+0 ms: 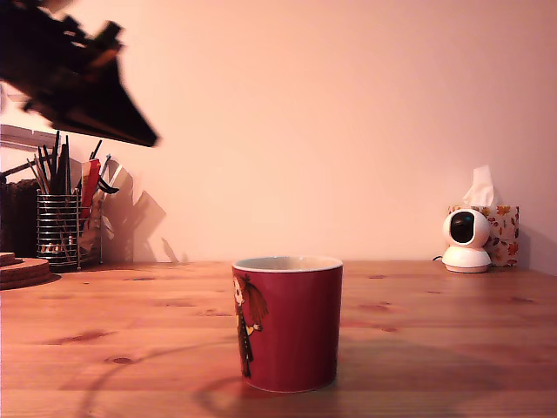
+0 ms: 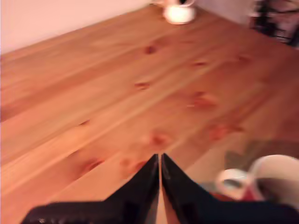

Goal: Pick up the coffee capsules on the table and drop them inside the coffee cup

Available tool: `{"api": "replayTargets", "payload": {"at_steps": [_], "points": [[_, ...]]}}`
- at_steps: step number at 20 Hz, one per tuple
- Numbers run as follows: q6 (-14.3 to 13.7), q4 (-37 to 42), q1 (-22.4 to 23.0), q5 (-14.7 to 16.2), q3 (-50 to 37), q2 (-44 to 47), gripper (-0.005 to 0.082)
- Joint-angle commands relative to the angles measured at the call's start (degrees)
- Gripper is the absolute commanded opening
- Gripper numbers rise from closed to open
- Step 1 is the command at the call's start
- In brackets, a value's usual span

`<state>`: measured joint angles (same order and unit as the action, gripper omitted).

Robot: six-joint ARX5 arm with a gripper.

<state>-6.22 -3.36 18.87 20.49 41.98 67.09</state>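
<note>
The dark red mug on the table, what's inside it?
Only the cream inner wall of the dark red cylindrical mug shows; its bottom is hidden, so contents are unknown.

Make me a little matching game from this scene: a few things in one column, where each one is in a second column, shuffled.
Things
1. red mug
2. wire pen holder
3. white camera
4. pincer

Places
A. far back on the exterior view's right, beside the tissue box
B. front middle of the table
C. up in the air, exterior view's upper left
D. far back on the exterior view's left

Pairs: 1-B, 2-D, 3-A, 4-C
</note>
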Motion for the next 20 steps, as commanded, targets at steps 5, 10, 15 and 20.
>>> {"api": "replayTargets", "payload": {"at_steps": [5, 10, 15, 20], "points": [[-0.3, -0.7, -6.8, -0.3, -5.4, -6.3, -0.0019], [1.0, -0.9, -13.6, -1.9, -12.4, -16.2, -0.0019], [4.1, -1.0, -17.7, -5.8, -17.6, -27.7, -0.0019], [5.2, -2.4, -18.3, -7.9, -19.3, -36.8, -0.0019]]}}
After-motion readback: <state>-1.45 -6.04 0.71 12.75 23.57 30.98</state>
